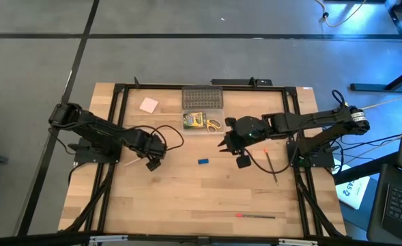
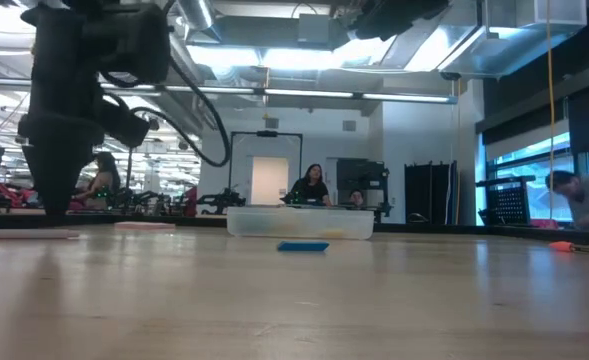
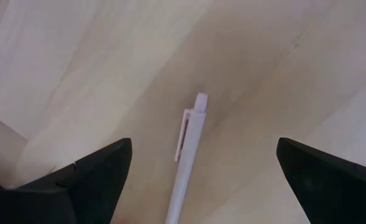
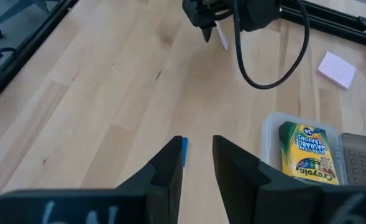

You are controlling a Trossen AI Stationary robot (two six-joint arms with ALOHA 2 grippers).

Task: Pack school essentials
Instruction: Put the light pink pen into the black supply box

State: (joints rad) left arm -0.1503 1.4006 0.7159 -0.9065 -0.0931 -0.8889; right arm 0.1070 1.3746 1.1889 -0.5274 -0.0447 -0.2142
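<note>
Two dark arms over my light wooden table (image 1: 187, 198). L gripper (image 3: 195, 168) hangs low w/ jaws spread wide around a pale slim click pen (image 3: 186, 155) lying flat on the wood, not touching it. R gripper (image 4: 198, 158) sits near centre, jaws nearly together, nothing between them, tiny blue block (image 4: 184, 149) just beyond its fingertips. Green-and-yellow crayon box (image 1: 194, 120) and yellow-handled scissors (image 1: 213, 124) lie in clear rectangular plastic case (image 1: 203, 109). Pink square pad (image 1: 149, 104) lies left of case; thin red pen (image 1: 255, 216) near front edge.
</note>
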